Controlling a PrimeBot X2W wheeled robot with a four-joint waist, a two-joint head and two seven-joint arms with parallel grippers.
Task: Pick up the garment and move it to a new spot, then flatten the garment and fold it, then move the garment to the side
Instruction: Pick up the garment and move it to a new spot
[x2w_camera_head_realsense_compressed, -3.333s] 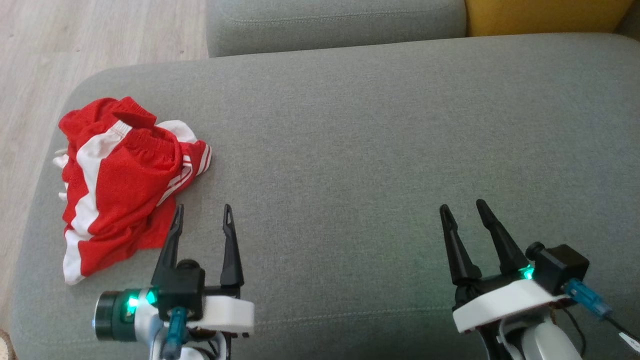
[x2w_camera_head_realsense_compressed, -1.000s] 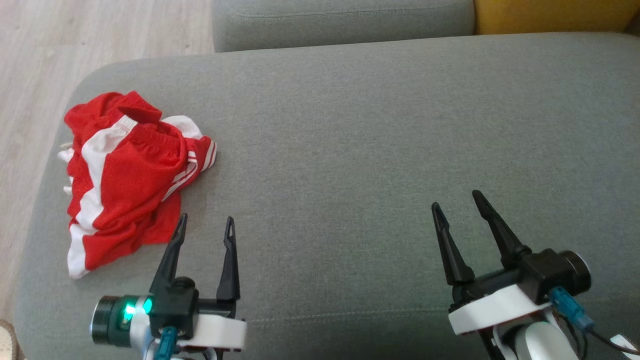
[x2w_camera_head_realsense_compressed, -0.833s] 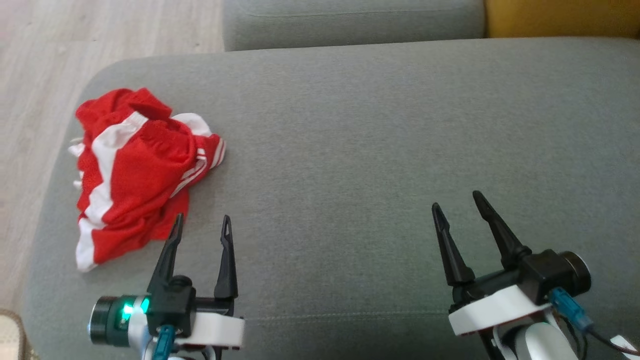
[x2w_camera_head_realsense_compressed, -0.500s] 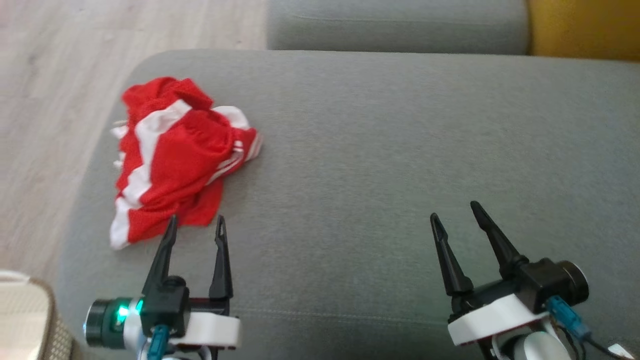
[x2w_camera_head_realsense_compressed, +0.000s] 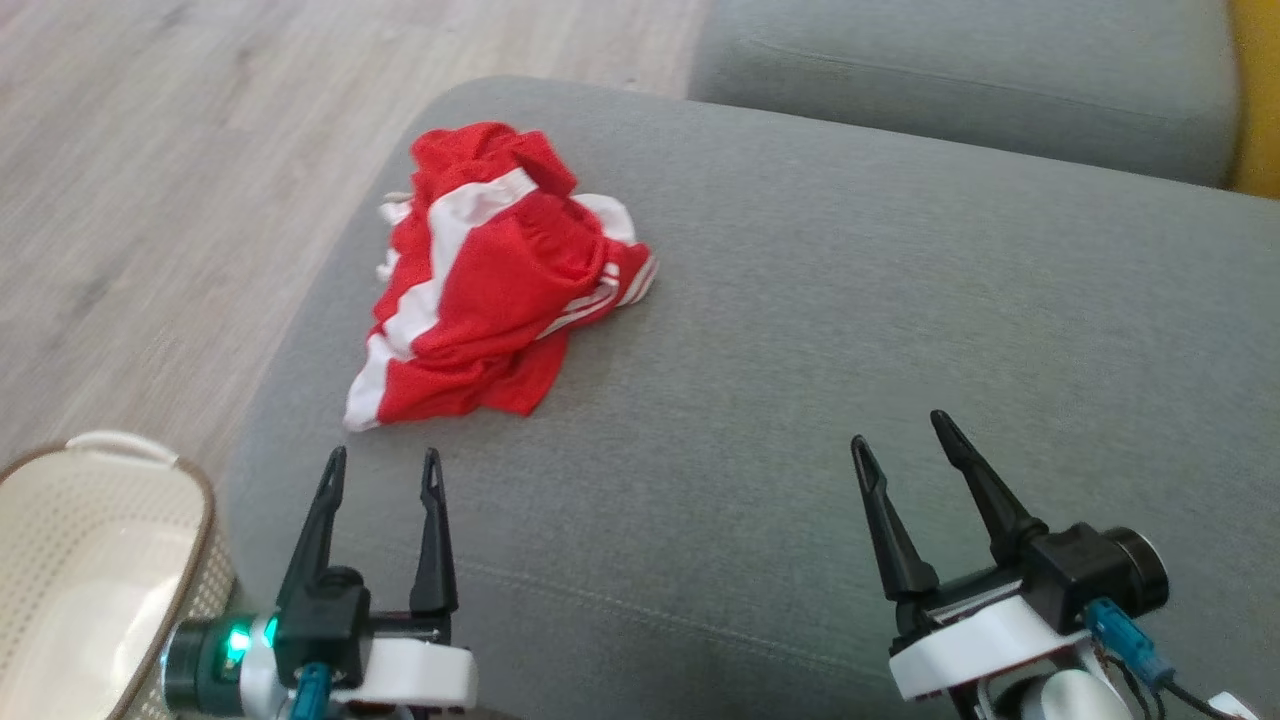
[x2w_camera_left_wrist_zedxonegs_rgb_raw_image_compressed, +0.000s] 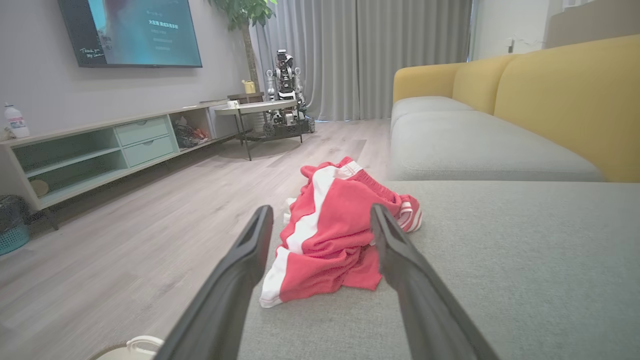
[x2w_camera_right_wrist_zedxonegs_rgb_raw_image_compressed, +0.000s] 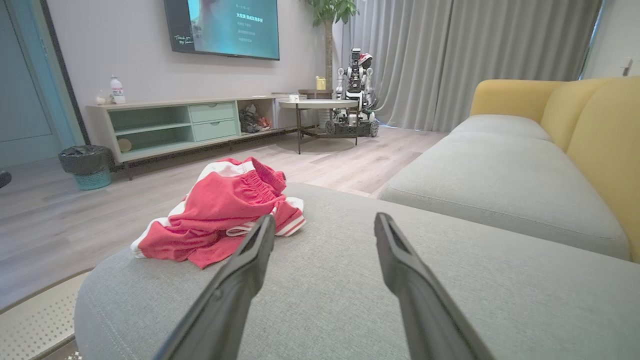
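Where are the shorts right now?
Head view: red-and-white shorts lie crumpled at the left end of the grey sofa cushion, just ahead of the left gripper.

The cream perforated plastic basket (x2w_camera_head_realsense_compressed: 70, 500) is cut off at the lower-left frame corner. The crumpled red-and-white mesh garment (x2w_camera_head_realsense_compressed: 480, 290) hides its own lower layers. Upper-left television screen (x2w_camera_right_wrist_zedxonegs_rgb_raw_image_compressed: 225, 25) text: illegible.
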